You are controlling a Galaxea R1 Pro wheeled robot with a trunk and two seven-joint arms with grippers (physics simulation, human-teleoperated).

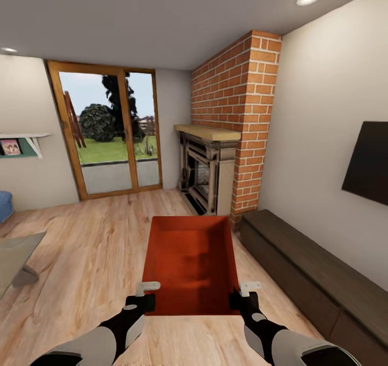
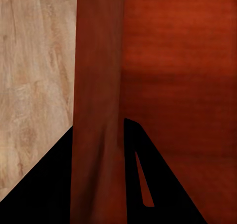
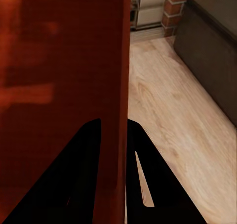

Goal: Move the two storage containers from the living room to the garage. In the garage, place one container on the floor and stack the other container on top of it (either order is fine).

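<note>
**Head view: container carried two-handed through the living room**

The head view shows one storage container [image 1: 189, 263] held out in front of the robot above the light wood floor [image 1: 91, 247], open side up, apparently empty. It is still in the living room; the garage is not in sight.

Left to right:

- Low table [image 1: 13, 258]: its corner is at the left edge, well apart from the load.
- Left gripper [image 1: 141, 295]: clamped on the container's left wall near the close corner. In the left wrist view one finger [image 2: 163, 184] lies inside the wall and the other outside. Forearm reaches forward and slightly inward.
- Right gripper [image 1: 243, 295]: clamped on the right wall in the same manner, mirrored pose. The right wrist view shows its fingers [image 3: 143, 184] either side of the thin wall.
- Fireplace [image 1: 207, 172], brick column [image 1: 242, 112] and dark low cabinet [image 1: 312, 269]: ahead and to the right.

Risks, as judged:

- Both grips sit at the near end of thin walls, so the far end overhangs. A jolt could tilt the container or let a wall slip.
- Uneven arm motion could twist the walls and loosen one grip.
- Turning right could strike the cabinet.
</note>
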